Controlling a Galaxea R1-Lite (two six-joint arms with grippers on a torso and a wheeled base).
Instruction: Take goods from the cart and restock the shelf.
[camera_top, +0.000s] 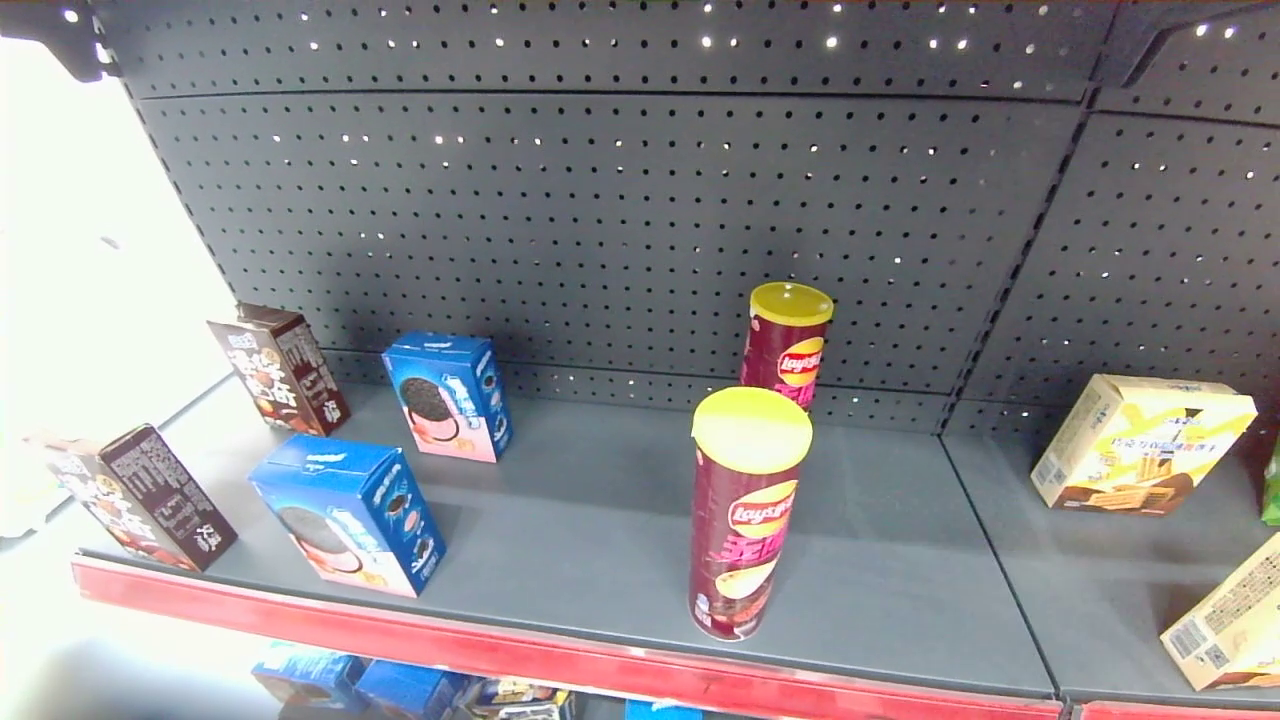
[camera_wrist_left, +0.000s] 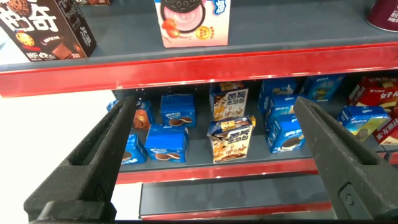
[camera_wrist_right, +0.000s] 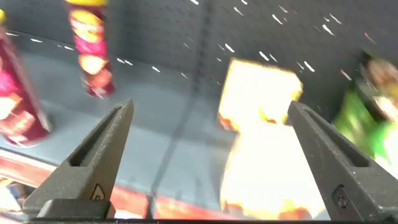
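Where chip cans (camera_top: 748, 510) stand, boxes (camera_top: 350, 525) flank them.

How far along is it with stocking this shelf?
Some goods already stand on the shelf: two crisp cans, two blue cookie boxes, brown boxes and yellow boxes. Nothing is in hand: the left hand and right hand are both open and empty. Wide bare stretches of shelf suggest plenty is left to restock.

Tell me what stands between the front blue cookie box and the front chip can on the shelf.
Nothing: in the head view, the shelf between the front blue cookie box and the front chip can is bare grey surface.
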